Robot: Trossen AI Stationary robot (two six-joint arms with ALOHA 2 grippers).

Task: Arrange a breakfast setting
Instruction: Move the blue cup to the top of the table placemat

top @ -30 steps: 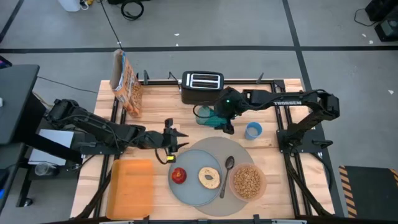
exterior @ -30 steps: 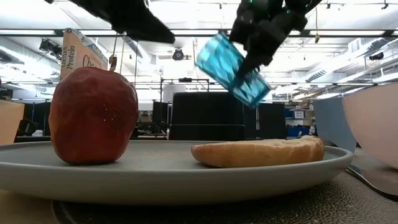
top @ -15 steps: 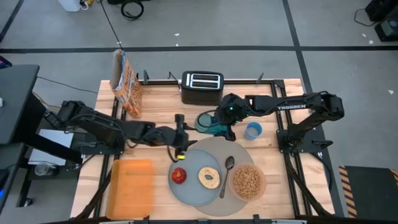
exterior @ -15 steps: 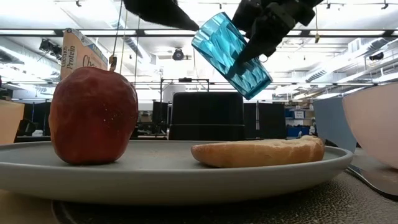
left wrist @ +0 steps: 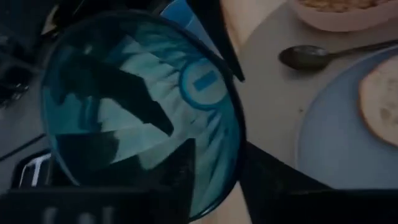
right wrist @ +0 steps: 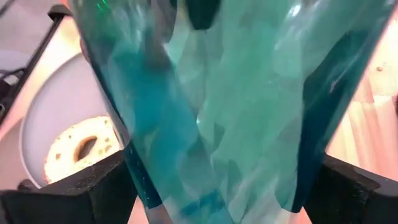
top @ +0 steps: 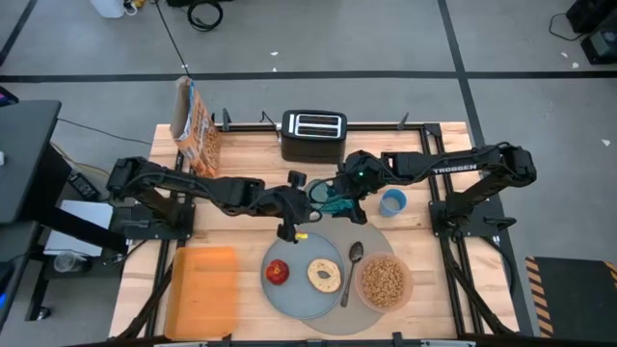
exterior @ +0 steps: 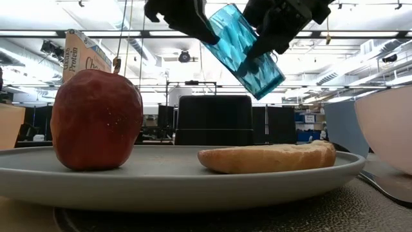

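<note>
Right hand [top: 349, 189] clamped on tilted teal tumbler [exterior: 244, 48]; left hand [top: 307, 193] at its rim, apparently closing. Mistimed handover could drop it onto plate [top: 289, 294] below.

mid-surface jammed: both arms met at the tilted teal tumbler [top: 330, 196] just in front of the toaster [top: 313, 135] | front: mat [top: 378, 224] packed with plate [top: 299, 294] and bowl [top: 384, 280] | free room: bare wood between cereal box [top: 196, 130] and orange tray [top: 203, 291]
</note>
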